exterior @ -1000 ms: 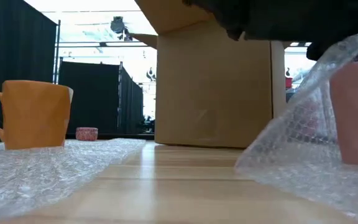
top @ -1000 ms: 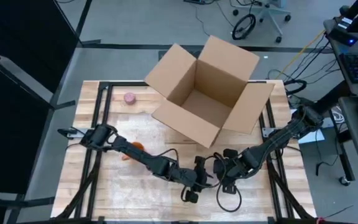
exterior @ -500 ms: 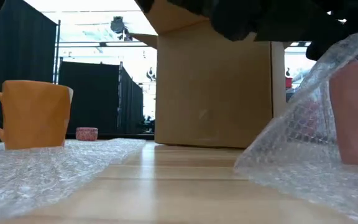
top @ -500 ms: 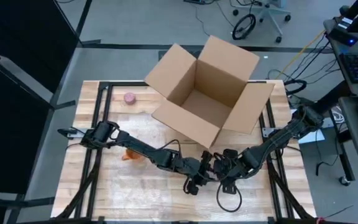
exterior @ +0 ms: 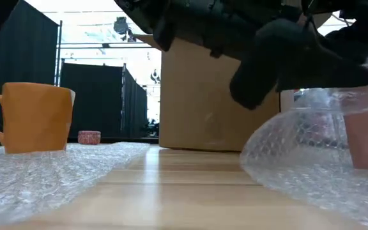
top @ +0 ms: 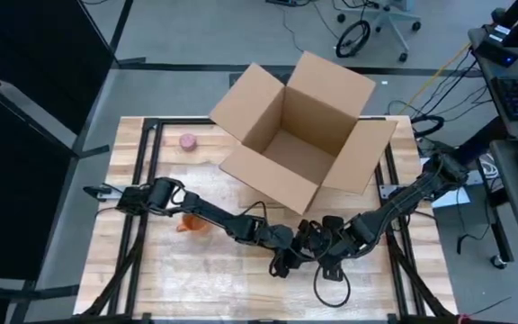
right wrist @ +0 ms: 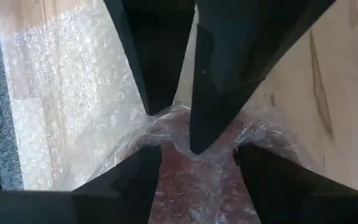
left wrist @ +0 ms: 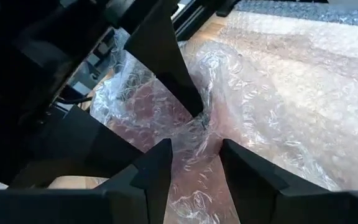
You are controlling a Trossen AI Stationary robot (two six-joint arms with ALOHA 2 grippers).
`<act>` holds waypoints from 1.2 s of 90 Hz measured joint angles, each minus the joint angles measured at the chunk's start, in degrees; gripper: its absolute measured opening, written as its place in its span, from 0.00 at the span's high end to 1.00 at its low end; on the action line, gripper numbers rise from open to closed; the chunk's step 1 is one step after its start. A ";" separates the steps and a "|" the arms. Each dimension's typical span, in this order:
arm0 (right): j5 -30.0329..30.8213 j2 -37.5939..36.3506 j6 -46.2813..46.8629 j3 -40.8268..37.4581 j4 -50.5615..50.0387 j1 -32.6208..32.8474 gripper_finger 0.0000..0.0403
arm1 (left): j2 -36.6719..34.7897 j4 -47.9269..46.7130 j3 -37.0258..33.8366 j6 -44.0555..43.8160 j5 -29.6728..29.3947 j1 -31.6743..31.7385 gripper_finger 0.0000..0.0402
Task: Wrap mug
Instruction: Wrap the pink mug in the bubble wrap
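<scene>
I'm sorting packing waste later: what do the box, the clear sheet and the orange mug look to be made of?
The box looks like plain brown corrugated cardboard, matte, with folded flaps. The clear sheet is bubble wrap, seemingly thin plastic film: see-through, glossy and dimpled. The orange mug looks ceramic, smooth with a soft sheen, though coated plastic can't be ruled out.

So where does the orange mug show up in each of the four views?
High view: orange mug left of centre on the table, partly under the left arm.
Low view: orange mug at far left, upright on bubble wrap.
Left wrist view: not in it.
Right wrist view: not in it.
Shared landmark: the cardboard box, behind the mug in the low view.
</scene>
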 joint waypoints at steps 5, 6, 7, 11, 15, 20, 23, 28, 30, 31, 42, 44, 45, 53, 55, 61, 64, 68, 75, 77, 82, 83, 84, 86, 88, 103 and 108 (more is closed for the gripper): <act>0.00 0.02 0.43 0.00 -0.10 0.00 0.50 | -0.01 0.22 0.00 0.06 0.00 0.02 0.67; 0.00 0.00 0.54 0.00 -0.14 0.00 0.50 | -0.01 0.23 0.00 0.05 0.00 0.01 0.67; -0.01 0.00 0.62 0.01 -0.18 0.00 0.50 | -0.01 0.23 0.00 0.03 0.00 0.00 0.67; -0.11 0.00 0.87 0.13 -0.63 0.04 0.50 | 0.00 0.20 0.00 0.00 -0.02 -0.08 0.67; -0.10 0.01 0.92 0.84 -2.40 0.30 0.50 | 0.02 0.11 0.00 -0.14 -0.02 -0.11 0.67; 0.03 0.00 0.97 2.09 -4.64 0.64 0.50 | 0.02 -0.17 0.00 -0.45 -0.04 -0.13 0.67; 0.19 0.00 0.81 2.93 -5.92 0.81 0.50 | 0.02 -0.27 0.00 -0.47 -0.07 -0.13 0.67; 0.22 0.00 0.36 4.68 -8.79 0.90 0.50 | 0.02 -0.31 0.00 -0.49 -0.07 -0.19 0.67; 0.22 0.00 0.17 5.49 -10.15 0.90 0.50 | 0.02 -0.29 0.00 -0.51 -0.08 -0.19 0.67; 0.22 0.00 0.14 5.90 -10.80 0.91 0.50 | 0.02 -0.29 0.00 -0.51 -0.09 -0.20 0.67; 0.28 0.00 0.01 10.58 -16.95 0.90 0.50 | 0.07 -0.31 0.00 -0.62 -0.21 -0.30 0.67; 0.28 0.00 -0.06 11.43 -17.91 0.90 0.50 | 0.08 -0.31 -0.01 -0.62 -0.22 -0.37 0.67; 0.29 0.00 -0.09 11.85 -18.37 0.90 0.50 | 0.08 -0.31 -0.02 -0.62 -0.22 -0.39 0.67; 0.27 0.00 -0.33 15.15 -21.42 0.92 0.50 | 0.08 -0.37 -0.03 -0.60 -0.24 -0.61 0.67; 0.26 0.00 -0.31 15.96 -22.25 0.90 0.50 | 0.10 -0.39 -0.04 -0.60 -0.24 -0.61 0.67; 0.24 0.00 0.18 18.45 -25.19 0.90 0.50 | 0.10 -0.40 -0.04 -0.60 -0.25 -0.61 0.67; 0.24 0.00 0.92 19.71 -26.76 0.90 0.50 | 0.10 -0.38 -0.04 -0.60 -0.24 -0.61 0.67; 0.04 -0.05 2.18 21.15 -28.63 1.00 0.50 | 0.10 -0.36 -0.07 -0.62 -0.28 -0.61 0.67; -0.24 -0.42 5.21 22.84 -31.42 2.00 0.49 | 0.11 -0.31 -0.07 -0.62 -0.50 -0.61 0.67; -0.24 -0.68 6.22 23.06 -32.10 2.38 0.49 | 0.11 -0.31 -0.07 -0.62 -0.50 -0.61 0.67; -0.15 -1.64 9.80 23.17 -34.53 3.77 0.47 | 0.12 -0.29 -0.07 -0.62 -0.52 -0.61 0.67; -0.05 -1.85 10.69 23.17 -35.24 4.06 0.47 | 0.12 -0.30 -0.08 -0.62 -0.52 -0.61 0.67; 0.09 -2.04 11.62 23.17 -35.98 4.36 0.46 | 0.12 -0.30 -0.09 -0.62 -0.52 -0.61 0.67; 0.66 -2.46 13.63 23.16 -37.45 5.09 0.46 | 0.12 -0.29 -0.09 -0.62 -0.53 -0.62 0.67; 1.57 -2.97 15.88 23.10 -38.78 5.94 0.44 | 0.12 -0.29 -0.09 -0.62 -0.55 -0.64 0.67; 10.25 -7.44 34.09 18.41 -41.76 12.83 0.36 | 0.12 -0.23 -0.11 -0.64 -0.61 -0.66 0.67; 11.05 -8.87 38.42 15.71 -41.06 14.91 0.34 | 0.12 -0.20 -0.11 -0.64 -0.61 -0.66 0.67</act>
